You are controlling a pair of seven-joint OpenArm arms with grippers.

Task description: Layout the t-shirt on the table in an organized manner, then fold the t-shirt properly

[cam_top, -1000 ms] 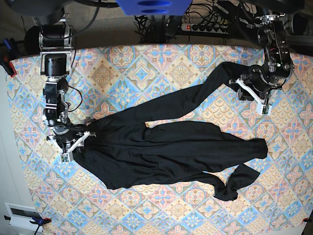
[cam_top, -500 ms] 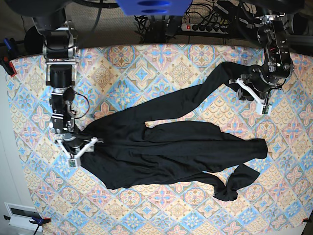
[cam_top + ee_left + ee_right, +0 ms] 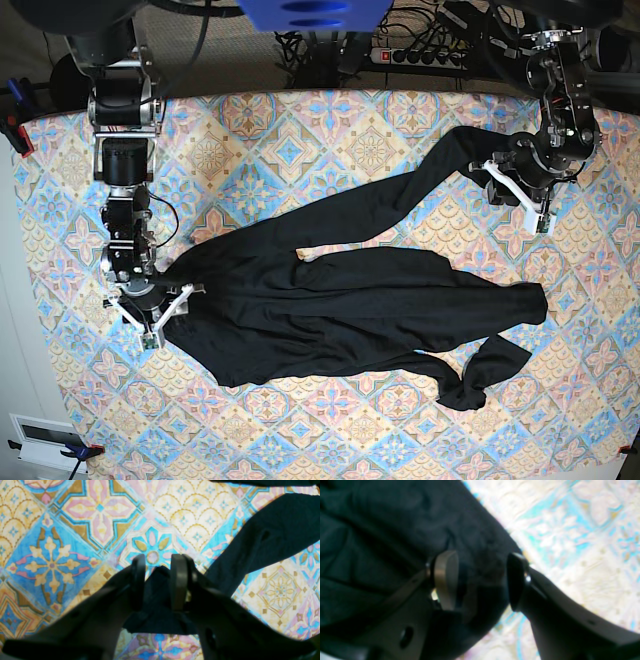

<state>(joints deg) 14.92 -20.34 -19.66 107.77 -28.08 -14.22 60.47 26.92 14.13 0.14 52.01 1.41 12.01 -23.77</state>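
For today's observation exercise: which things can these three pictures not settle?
- Right wrist view: blurred; whether the right gripper touches the t-shirt is unclear.
- Left wrist view: the left gripper hides the cloth's edge.
- Base view: the t-shirt is bunched, hiding its collar; the table is cut off.

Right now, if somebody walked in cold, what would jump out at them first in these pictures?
The black t-shirt sprawls crumpled across the middle of the pastel tiled table, one long strip stretched toward the far right corner. There the left gripper hovers above that strip's end, its fingers part open and empty. At the shirt's left edge, the right gripper stands open over the fabric.
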